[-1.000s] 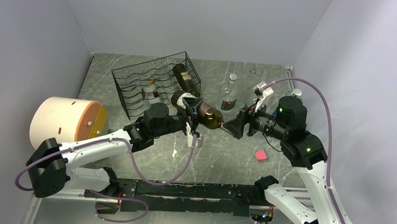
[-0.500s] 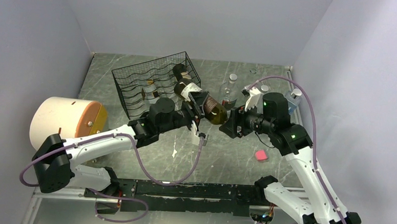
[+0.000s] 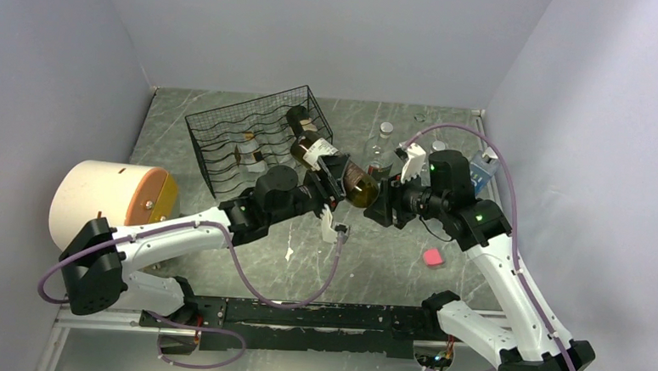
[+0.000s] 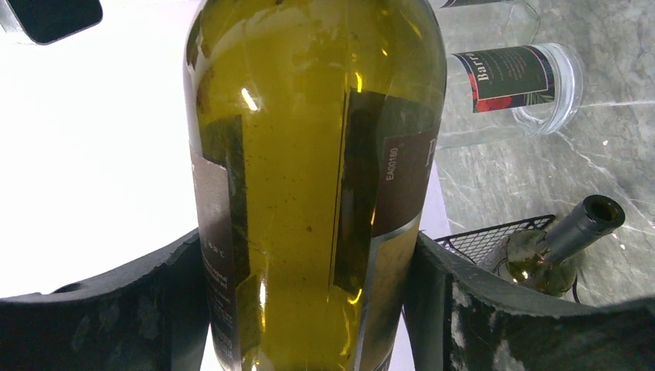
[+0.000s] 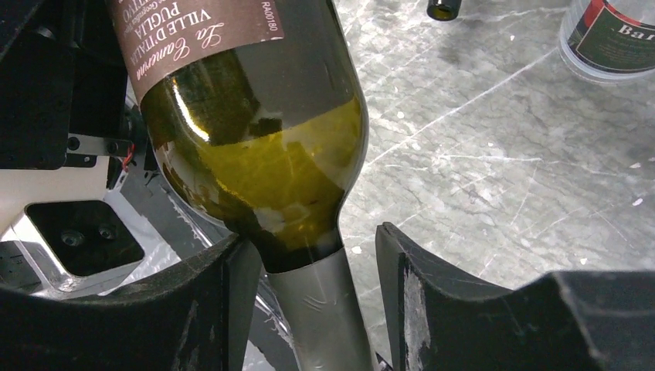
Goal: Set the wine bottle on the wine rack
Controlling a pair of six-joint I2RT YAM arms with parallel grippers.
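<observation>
The wine bottle (image 3: pixel 355 183) is green glass with a brown label, held in the air just right of the wine rack (image 3: pixel 243 134). My left gripper (image 3: pixel 333 179) is shut on its labelled body; in the left wrist view the bottle (image 4: pixel 309 116) fills the space between both fingers of the gripper (image 4: pixel 307 247). My right gripper (image 3: pixel 381 207) is open around the silver-foiled neck; in the right wrist view the bottle (image 5: pixel 263 154) rests against the left finger of the gripper (image 5: pixel 309 239) and the right finger stands apart. The black wire rack holds two other bottles.
A clear bottle with a dark label (image 3: pixel 381 154) stands right of the rack and shows in both wrist views (image 4: pixel 514 77) (image 5: pixel 610 35). More bottles (image 3: pixel 482 164) stand at the back right. A cream drum with an orange face (image 3: pixel 108 195) is at the left. A pink block (image 3: pixel 431 257) lies at the front right.
Both arms have moved a little and the bottle has tilted near the rack's right end. The right gripper followed, now around the neck.
</observation>
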